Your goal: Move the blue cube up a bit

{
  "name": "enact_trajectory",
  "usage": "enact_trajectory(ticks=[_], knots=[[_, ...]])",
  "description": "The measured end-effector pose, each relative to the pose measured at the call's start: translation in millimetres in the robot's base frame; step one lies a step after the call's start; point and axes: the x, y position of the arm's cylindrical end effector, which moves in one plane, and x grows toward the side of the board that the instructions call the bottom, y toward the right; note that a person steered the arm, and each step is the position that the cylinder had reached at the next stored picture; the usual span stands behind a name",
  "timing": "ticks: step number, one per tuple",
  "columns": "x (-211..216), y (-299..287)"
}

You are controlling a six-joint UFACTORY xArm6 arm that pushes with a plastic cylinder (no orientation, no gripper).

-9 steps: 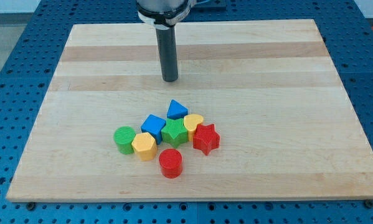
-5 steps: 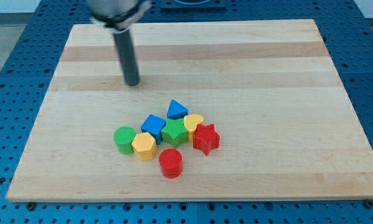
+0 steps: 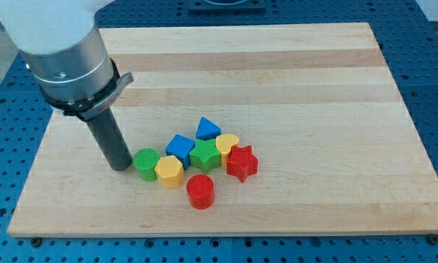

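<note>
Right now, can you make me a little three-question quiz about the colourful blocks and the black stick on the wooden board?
1. True or false: my tip is just to the view's left of the green cylinder block.
2. Which block lies nearest the view's bottom? A) the blue triangular block B) the red cylinder block C) the yellow heart block
3. Fill in: the blue cube block sits between the green cylinder block and the green ____ block.

Key: 1 true. 2 B. 3 star.
</note>
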Motion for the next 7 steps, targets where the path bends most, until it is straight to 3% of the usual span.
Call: enact_trajectory(ticks=[1, 3, 7], knots=[[0.0, 40.1], [-6.0, 49.4], [-49.7, 131.8]])
